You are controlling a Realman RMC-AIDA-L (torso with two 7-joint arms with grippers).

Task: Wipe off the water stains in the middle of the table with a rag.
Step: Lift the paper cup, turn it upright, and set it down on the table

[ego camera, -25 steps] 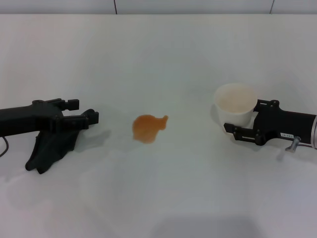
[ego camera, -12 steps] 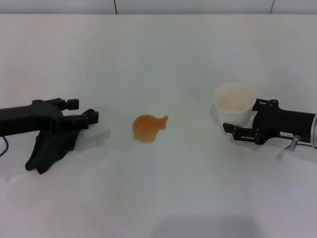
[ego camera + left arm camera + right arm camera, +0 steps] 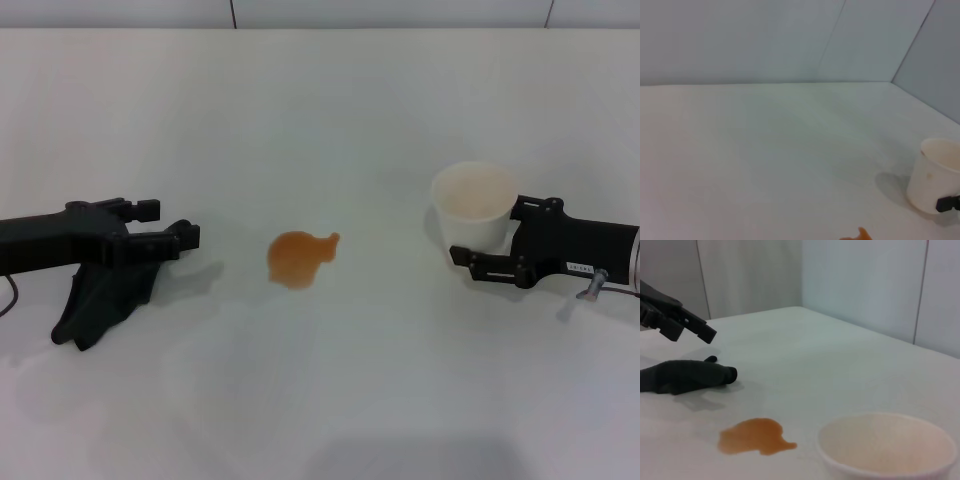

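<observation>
Two grippers are in play, and only one has moved. Your right gripper (image 3: 487, 232) is opening at the white paper cup (image 3: 473, 195), one finger across the cup's lower front and the other beside its rim. Against the head views from a moment ago, cup and gripper have crept slightly up and away from you, and I judge that the cup is being let go clear of the spill.

Your left gripper (image 3: 170, 223) has not shifted over that same stretch. Its fingers stand spread apart and grip nothing. From the right wrist view it hovers just above the black rag (image 3: 100, 295), with a gap showing between the two. The rag lies crumpled on the table (image 3: 330, 110), well to the left of the spill.

That means wiping has not begun. The water stains (image 3: 298, 257), one orange puddle with a small lobe, sit untouched in the middle of the table, between the two arms and apart from both. You need the left fingers down and closed on the rag first.

As for the cup, its inner wall has a faint orange tint. No liquid shows inside, though the bottom is hidden from the right wrist view.
</observation>
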